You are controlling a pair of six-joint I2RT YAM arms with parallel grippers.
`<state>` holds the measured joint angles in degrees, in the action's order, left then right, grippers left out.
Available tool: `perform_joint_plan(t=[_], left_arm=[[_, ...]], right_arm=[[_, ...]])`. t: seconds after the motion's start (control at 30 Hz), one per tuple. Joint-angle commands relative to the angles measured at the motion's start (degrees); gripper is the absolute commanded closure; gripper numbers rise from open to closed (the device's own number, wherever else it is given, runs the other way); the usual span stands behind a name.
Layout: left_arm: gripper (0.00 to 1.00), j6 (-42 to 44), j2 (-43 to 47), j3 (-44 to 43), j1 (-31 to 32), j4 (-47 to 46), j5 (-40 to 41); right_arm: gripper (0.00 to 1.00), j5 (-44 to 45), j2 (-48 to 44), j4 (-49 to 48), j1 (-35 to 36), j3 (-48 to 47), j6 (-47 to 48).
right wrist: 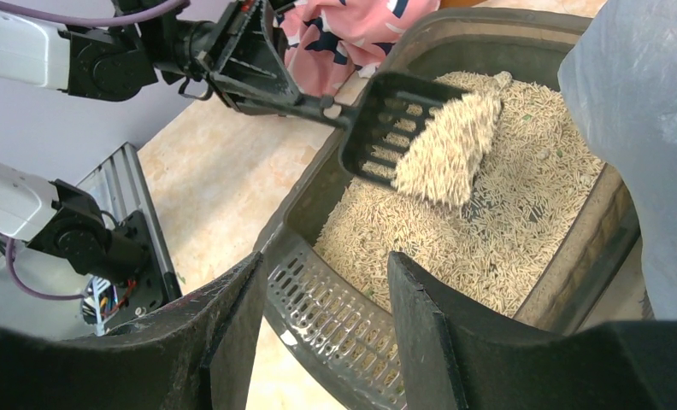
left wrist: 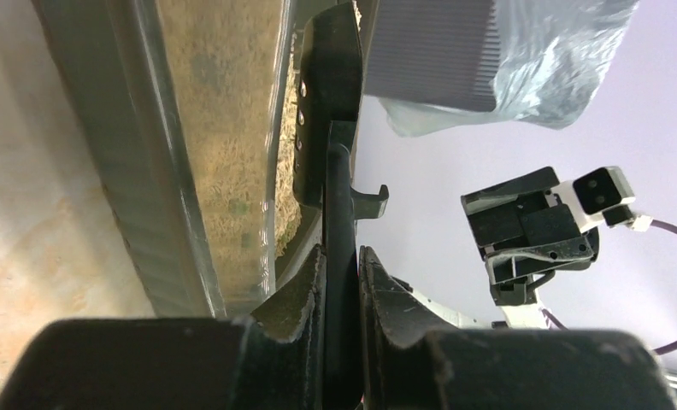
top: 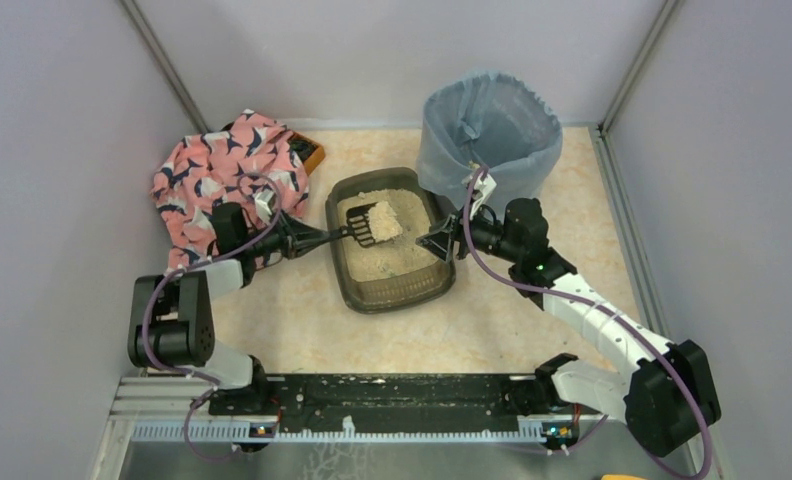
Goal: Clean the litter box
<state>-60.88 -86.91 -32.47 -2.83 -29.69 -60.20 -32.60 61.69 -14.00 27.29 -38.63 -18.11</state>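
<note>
— What has the left tool (top: 320, 238) got?
— It's clamped tight on the handle of the black scoop (top: 372, 222). The blade hangs over the litter box (top: 397, 292) with a heap of granules (right wrist: 446, 145) on it.
— And the right tool (top: 440, 243)?
— Jaws apart, holding nothing, at the box's right rim. Whether it touches, I cannot tell.
— Room?
— The box lies mid-worktop (top: 302, 325), with the lined bin (top: 492, 130) just behind its right corner and open worktop on the near side. Both arms reach inward, forearms low.
</note>
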Motion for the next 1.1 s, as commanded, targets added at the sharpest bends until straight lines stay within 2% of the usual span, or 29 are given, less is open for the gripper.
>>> perform_joint_plan(t=[0.0,0.07,0.3,0.4,0.5,0.67,0.8,0.93,1.0,1.03,1.07], left_arm=[[1.0,-0.4,2.3,1.5,-1.1,-7.0,-2.8],[1.0,-4.9,1.7,4.0,-1.2,-13.6,-3.8],[1.0,-11.4,-0.2,7.2,-1.2,-24.8,-4.3],[1.0,-9.1,-0.5,6.7,0.4,-21.5,-3.2],[1.0,-10.3,-0.6,8.5,-0.9,-23.9,-3.6],[1.0,-6.9,0.1,11.2,1.1,-19.4,-4.1],[1.0,-0.3,1.9,9.9,-1.9,-11.4,-2.4],[1.0,-3.8,1.8,9.6,-1.4,-15.6,-4.2],[1.0,-0.2,3.0,9.0,-3.5,-10.6,-2.9],[1.0,-0.9,2.9,8.8,-3.6,-10.9,-2.7],[1.0,-4.2,2.2,9.0,-3.0,-15.1,-3.7]], right_arm=[[0.45,-0.5,0.1,-2.8,-0.5,-0.8,0.2],[0.46,-1.0,0.6,-3.0,-0.5,-1.1,0.0],[0.45,-1.4,0.8,-2.7,-0.5,-1.3,-0.2],[0.46,-1.2,0.6,-2.6,-0.5,-1.2,-0.2],[0.46,-1.0,0.3,-2.0,-0.5,-1.2,0.1],[0.46,-1.1,0.4,-2.0,-0.5,-1.1,0.1],[0.46,-0.5,0.3,-3.0,-0.5,-0.4,-0.1],[0.46,-2.1,1.1,-3.3,-0.5,-0.8,-0.5],[0.46,-1.4,0.6,-3.3,-0.5,-0.4,-0.4],[0.46,-0.7,0.4,-3.3,-0.5,-0.2,-0.3],[0.45,-0.5,0.4,-3.2,-0.5,-0.2,-0.3]])
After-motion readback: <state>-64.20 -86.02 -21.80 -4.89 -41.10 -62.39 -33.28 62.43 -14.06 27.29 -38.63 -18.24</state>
